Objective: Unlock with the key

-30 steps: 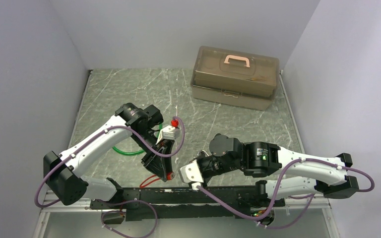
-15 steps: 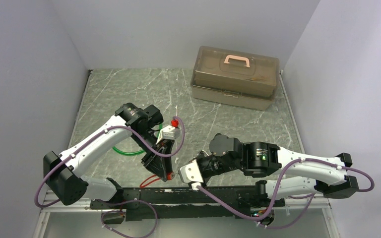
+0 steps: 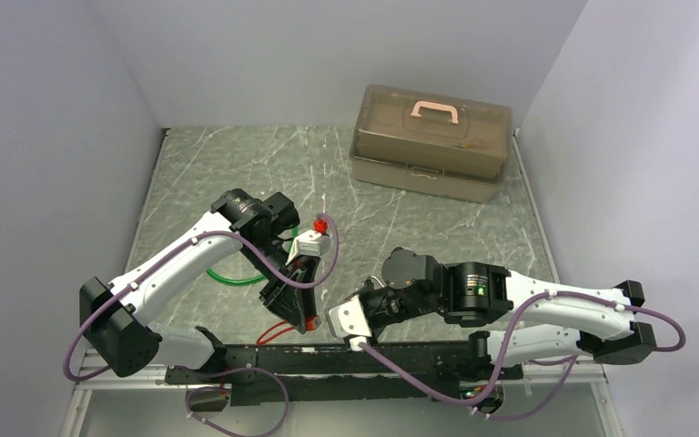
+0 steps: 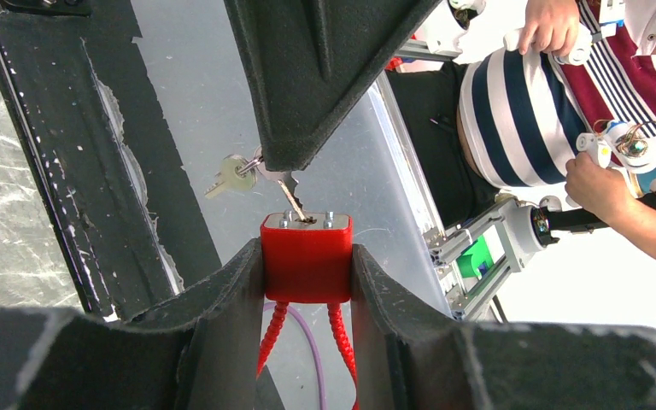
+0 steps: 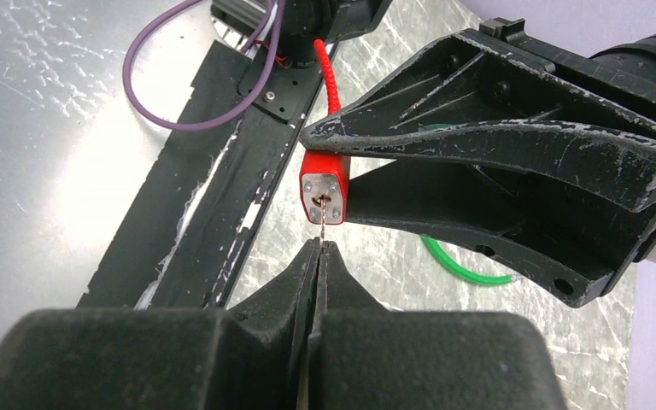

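A red padlock [image 4: 307, 266] with a red cable shackle [image 4: 266, 340] sits clamped between the fingers of my left gripper [image 4: 307, 249], keyhole face turned outward. My right gripper [image 5: 318, 246] is shut on a thin silver key [image 5: 318, 224]. The key's tip meets the keyhole in the padlock [image 5: 325, 190]. In the left wrist view the key [image 4: 291, 198] enters the lock's top face, and a second key [image 4: 226, 178] dangles from the same ring. Seen from above, both grippers meet near the table's front edge, at the padlock [image 3: 310, 322].
A brown toolbox [image 3: 432, 141] with a pink handle stands at the back right. A green cable loop [image 3: 237, 276] lies on the marble table under the left arm. A black rail [image 3: 328, 357] runs along the front edge, just below the grippers.
The right gripper has barely moved. The left arm and lock have stayed still.
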`<state>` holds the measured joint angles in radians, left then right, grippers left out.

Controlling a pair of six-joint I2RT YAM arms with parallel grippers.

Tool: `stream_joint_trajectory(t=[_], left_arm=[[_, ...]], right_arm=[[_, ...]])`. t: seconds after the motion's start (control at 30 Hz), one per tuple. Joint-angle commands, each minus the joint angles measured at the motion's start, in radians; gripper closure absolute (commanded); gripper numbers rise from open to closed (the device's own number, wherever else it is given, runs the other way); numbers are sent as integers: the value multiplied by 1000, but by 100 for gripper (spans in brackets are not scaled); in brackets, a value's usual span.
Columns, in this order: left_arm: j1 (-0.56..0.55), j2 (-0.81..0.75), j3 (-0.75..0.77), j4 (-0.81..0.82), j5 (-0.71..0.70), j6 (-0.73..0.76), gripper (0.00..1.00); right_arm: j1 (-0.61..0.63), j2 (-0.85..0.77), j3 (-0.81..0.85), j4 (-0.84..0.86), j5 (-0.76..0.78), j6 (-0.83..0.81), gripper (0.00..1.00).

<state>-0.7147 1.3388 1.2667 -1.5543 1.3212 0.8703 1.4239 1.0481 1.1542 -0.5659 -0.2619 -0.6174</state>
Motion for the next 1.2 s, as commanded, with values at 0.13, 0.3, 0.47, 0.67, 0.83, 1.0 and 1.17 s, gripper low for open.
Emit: stream_joint_trajectory(t=[0.13,0.3,0.47,0.67,0.83,1.0,1.17], left_arm=[[-1,-18,34,-25,58,13,100],[0,-17,36,-24,56,8,100],[7,-16,32,-22,61,7,100],[25,-25,12,-21,67,9,100],[33,-35,-28,17,53,-35,100],[33,-32,-35,34,50,-57,100],[44,-36,-19,6,70,-23,100]], right_arm=[[7,4,18,43,4,13,100],[6,28,41,32,4,21,100],[6,47,60,24,5,33,100],[7,51,73,40,9,42,100],[13,47,78,55,25,42,100],[24,44,79,66,39,39,100],[24,43,66,64,37,40,100]])
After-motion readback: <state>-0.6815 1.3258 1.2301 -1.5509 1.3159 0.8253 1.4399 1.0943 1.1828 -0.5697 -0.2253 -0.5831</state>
